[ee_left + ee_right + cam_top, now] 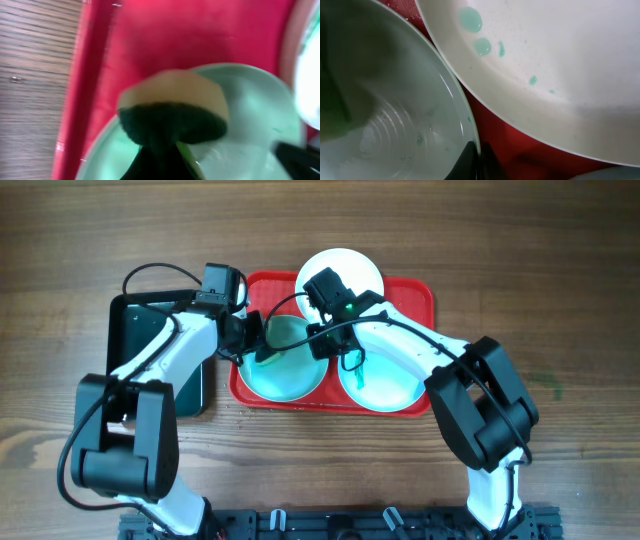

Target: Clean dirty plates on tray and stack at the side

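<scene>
The red tray (415,295) holds three plates. My left gripper (258,345) is shut on a yellow and dark green sponge (172,107), which presses on the left turquoise plate (285,380). My right gripper (322,338) is shut on that plate's right rim (470,135), one finger on each side (479,157). The white plate (345,265) lies at the tray's far edge and carries turquoise drops (470,20). The second turquoise plate (390,385) lies at the right with a small green smear near its left side.
A glossy black tray (150,330) lies left of the red tray, under my left arm. Bare wooden table (560,300) surrounds both trays. The two arms meet closely over the left plate.
</scene>
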Controlling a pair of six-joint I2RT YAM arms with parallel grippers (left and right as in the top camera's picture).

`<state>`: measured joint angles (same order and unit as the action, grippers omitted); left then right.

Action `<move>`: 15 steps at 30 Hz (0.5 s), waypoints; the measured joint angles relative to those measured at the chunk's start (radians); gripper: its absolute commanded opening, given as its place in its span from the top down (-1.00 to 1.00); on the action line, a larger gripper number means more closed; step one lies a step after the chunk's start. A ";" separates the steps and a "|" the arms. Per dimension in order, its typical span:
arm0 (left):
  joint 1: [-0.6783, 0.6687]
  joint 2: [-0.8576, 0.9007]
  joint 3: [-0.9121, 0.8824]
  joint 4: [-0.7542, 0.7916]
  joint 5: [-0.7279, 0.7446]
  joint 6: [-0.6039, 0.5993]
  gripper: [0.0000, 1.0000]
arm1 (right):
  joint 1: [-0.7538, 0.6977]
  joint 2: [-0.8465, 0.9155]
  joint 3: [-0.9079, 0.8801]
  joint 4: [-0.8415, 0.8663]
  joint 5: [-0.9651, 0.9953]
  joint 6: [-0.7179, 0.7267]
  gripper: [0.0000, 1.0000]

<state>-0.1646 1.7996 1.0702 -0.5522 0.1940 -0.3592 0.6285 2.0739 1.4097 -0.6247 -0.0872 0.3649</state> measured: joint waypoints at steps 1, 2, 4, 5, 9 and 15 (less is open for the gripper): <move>-0.003 0.006 0.000 -0.001 -0.048 0.000 0.92 | 0.000 0.000 0.000 0.000 0.000 0.000 0.91; -0.005 0.006 0.000 0.000 -0.083 0.000 0.92 | 0.000 0.000 0.000 0.000 0.000 0.000 0.91; -0.016 0.006 0.000 0.003 -0.154 0.000 0.92 | 0.000 0.000 0.000 0.002 0.000 0.000 0.91; -0.021 0.006 0.000 0.006 -0.179 0.000 0.92 | 0.000 0.000 0.000 0.005 -0.002 0.000 0.91; -0.039 0.003 0.001 0.010 -0.267 0.000 0.92 | 0.003 0.001 0.001 0.014 -0.013 0.000 0.91; -0.008 -0.176 0.000 -0.026 -0.505 -0.051 0.92 | -0.003 0.002 0.003 0.001 -0.005 0.001 0.91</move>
<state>-0.1730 1.6234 1.0706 -0.5777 -0.3111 -0.4103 0.6250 2.0762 1.4128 -0.6239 -0.0921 0.3660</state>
